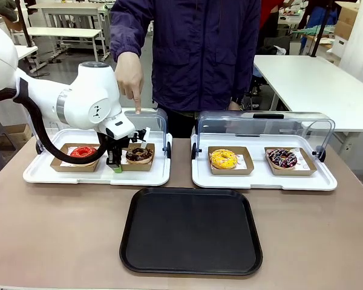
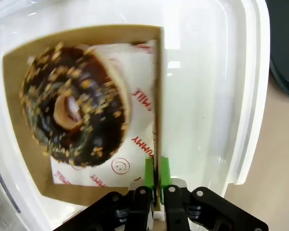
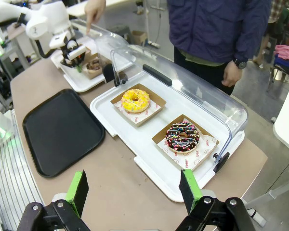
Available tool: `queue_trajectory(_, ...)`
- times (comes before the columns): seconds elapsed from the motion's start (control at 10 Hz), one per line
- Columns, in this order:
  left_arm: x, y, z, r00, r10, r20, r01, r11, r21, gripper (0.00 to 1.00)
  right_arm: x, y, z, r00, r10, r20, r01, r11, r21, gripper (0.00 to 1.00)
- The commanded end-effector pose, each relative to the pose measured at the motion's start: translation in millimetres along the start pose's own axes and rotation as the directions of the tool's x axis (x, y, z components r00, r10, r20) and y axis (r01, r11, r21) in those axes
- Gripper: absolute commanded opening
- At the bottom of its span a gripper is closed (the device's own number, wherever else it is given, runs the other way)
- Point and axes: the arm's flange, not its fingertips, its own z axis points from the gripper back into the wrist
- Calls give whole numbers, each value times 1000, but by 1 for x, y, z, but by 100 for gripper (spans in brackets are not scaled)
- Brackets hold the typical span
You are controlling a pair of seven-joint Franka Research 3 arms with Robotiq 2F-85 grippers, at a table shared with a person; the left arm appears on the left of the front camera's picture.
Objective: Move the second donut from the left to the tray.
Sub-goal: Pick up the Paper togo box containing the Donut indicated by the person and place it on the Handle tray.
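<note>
Cardboard holder [image 2: 86,38] of chocolate donut [image 2: 74,108] pinched at its edge by left hand [image 2: 157,173], right hand [image 3: 134,190] spread apart.

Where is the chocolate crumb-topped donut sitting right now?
In the front view the chocolate crumb donut sits in its cardboard holder on the left white tray, right of the red donut, with the left gripper pinching the holder's edge.
</note>
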Motion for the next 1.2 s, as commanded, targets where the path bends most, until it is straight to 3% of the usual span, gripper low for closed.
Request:
queue_trajectory(0.0, 0, 0, 4, 1000, 26, 15, -26, 1000, 15, 0, 2, -2, -1, 999, 26, 28, -26, 1000, 5, 100)
queue_trajectory(0.7, 0, 2, 2, 1000, 5, 7, -5, 1000, 7, 2, 2, -2, -1, 999, 26, 28, -26, 1000, 5, 100)
queue_trajectory(1.1, -12, -70, 61, 1000, 17, -1, -17, 993, 114, 2, 2, -2, -1, 999, 26, 28, -26, 1000, 5, 100)
